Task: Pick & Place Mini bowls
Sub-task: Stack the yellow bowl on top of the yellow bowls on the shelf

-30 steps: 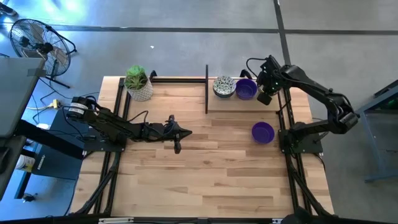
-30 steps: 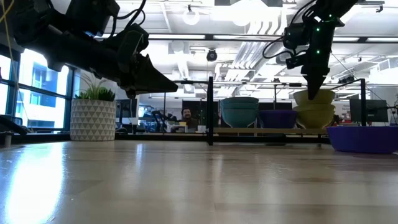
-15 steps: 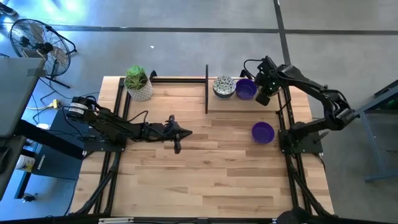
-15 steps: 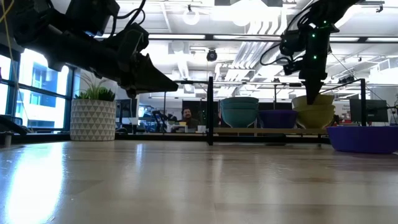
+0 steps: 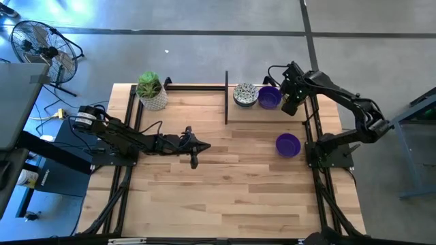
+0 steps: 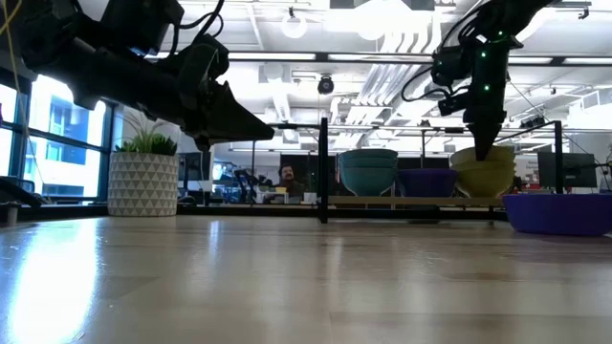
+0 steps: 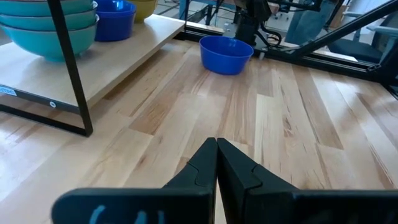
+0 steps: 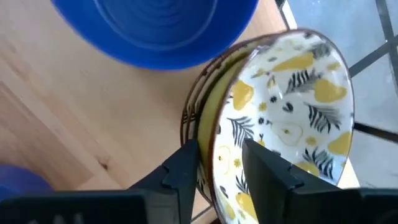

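On a low wooden shelf (image 5: 255,114) at the table's far right stand a stack of teal bowls and a purple bowl (image 5: 270,98). A stack of cream-yellow patterned bowls (image 6: 483,172) stands at the shelf's right end. Another purple bowl (image 5: 288,144) sits on the table in front. My right gripper (image 8: 221,152) is open and points down over the stack (image 8: 280,99). One finger stands outside the top bowl's rim (image 8: 211,134) and one inside; whether they touch it I cannot tell. My left gripper (image 7: 216,146) is shut and hovers over the table's middle left (image 5: 194,146).
A white pot with a green plant (image 5: 151,92) stands at the far left corner. A black upright post (image 5: 226,95) marks the shelf's left end. Bare wood lies between the left gripper and the near edge. A fan (image 5: 41,44) stands on the floor beyond the table.
My right gripper has come down a little over the stack of cream-yellow bowls at the shelf's right end, until its fingertips straddle the top bowl's rim. The bowls have stayed where they were.
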{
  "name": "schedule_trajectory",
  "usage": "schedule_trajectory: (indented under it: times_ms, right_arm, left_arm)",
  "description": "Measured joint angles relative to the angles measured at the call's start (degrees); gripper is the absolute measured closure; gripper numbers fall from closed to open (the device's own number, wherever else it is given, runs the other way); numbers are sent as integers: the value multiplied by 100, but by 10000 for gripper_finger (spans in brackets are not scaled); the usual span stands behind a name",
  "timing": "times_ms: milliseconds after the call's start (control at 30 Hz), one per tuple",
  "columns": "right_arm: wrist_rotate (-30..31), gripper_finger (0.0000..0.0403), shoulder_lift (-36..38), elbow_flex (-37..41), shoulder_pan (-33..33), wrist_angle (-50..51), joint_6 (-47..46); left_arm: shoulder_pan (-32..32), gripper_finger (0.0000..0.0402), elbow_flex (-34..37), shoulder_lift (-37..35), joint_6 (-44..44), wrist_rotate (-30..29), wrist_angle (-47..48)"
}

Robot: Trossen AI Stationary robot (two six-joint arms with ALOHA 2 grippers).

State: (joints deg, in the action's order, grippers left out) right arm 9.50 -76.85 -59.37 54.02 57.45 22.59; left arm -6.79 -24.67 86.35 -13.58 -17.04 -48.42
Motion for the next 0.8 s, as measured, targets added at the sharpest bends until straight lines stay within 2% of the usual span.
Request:
schedule_trajectory:
  times_ms: [133,267,467,667,800]
  right_arm:
    - [-22,283,187,0,0,252,-9]
    - [-7,295,472,0,0,355,-9]
    - [-226,332,755,-2,0,289,-7]
    - [-254,392,665,-2,0,129,-94]
    - [-403,394,663,-2,0,53,-170]
  left_arm:
    - [0,399,0,0,0,0,5]
    - [0,399,0,0,0,-1,11]
    - [0,399,0,0,2,-2,11]
    - [0,399,0,0,0,-2,32]
    - [0,399,0,0,2,-2,57]
